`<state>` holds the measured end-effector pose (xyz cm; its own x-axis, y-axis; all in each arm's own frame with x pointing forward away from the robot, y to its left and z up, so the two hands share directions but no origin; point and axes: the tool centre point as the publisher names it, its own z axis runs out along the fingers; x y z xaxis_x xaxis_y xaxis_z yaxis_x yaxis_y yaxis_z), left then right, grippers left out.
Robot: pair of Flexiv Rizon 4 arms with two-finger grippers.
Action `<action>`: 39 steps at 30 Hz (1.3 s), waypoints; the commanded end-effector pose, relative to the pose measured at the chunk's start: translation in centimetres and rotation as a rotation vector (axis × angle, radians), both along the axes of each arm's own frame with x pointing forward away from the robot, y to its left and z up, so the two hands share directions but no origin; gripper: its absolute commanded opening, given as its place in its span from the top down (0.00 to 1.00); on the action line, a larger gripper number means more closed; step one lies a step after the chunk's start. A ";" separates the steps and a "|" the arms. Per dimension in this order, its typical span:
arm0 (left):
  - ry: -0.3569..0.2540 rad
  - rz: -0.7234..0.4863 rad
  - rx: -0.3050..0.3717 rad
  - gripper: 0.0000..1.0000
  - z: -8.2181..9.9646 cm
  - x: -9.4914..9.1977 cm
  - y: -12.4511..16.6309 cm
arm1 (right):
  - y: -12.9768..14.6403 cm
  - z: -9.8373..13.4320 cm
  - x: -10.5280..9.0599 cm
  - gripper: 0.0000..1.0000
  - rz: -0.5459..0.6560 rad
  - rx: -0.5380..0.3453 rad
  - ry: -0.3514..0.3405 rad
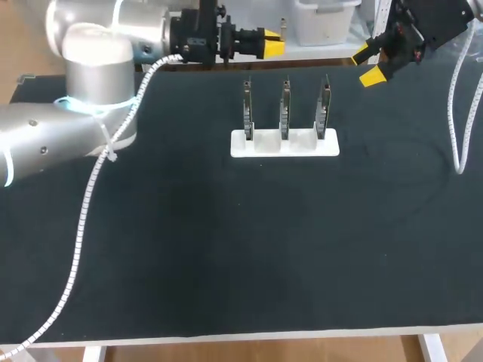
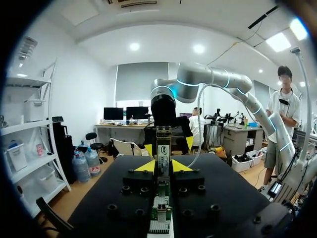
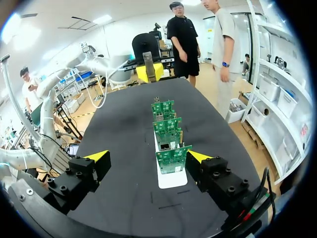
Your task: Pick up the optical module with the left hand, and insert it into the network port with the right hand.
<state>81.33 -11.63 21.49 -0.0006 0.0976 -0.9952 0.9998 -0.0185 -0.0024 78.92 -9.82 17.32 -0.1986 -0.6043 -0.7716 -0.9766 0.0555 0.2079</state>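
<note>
— Between the yellow tips of the left gripper point(image 2: 163, 167), what sits there?

— The optical module point(image 2: 163, 148). It is a slim, silvery metal bar with a white label on the face toward the wrist, and a bit of green circuit board shows at the lower end. Both fingers press it from its two sides, so the claw is clamped on it.

— Which way does it run?

— Its long axis stands upright, across the fingers, and the upper end sticks up above the tips. From the head camera, that gripper is up by the table's far edge, pointing across toward the right arm.

— Can the label be read?

— It has a small blue mark and dark lines of print, too small to make out.

— And around it?

— Three green circuit boards point(image 3: 168, 141) stand upright in a row in a white holder point(image 1: 284, 144) on the black table point(image 1: 226, 249), well apart from the module. The right gripper point(image 3: 148, 156) hangs over the table's far right, fingers wide apart, facing the row end-on.
</note>
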 end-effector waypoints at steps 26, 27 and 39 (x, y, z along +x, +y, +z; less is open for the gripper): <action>-0.011 -0.034 -0.001 1.00 -0.3 0.7 -1.7 | 0.0 0.0 -0.3 0.00 -0.005 -0.001 -0.004; -0.011 -0.034 -0.001 1.00 -0.3 0.7 -1.7 | 0.0 0.0 -0.3 0.00 -0.005 -0.001 -0.004; -0.051 -0.119 -0.076 1.00 1.6 0.0 -4.1 | 0.0 0.0 -0.3 0.00 -0.005 -0.001 -0.004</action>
<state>80.42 -14.39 23.46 0.0546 0.0303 -0.9981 0.9925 -0.1111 0.0509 78.91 -9.82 17.32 -0.1986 -0.6043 -0.7716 -0.9766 0.0555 0.2079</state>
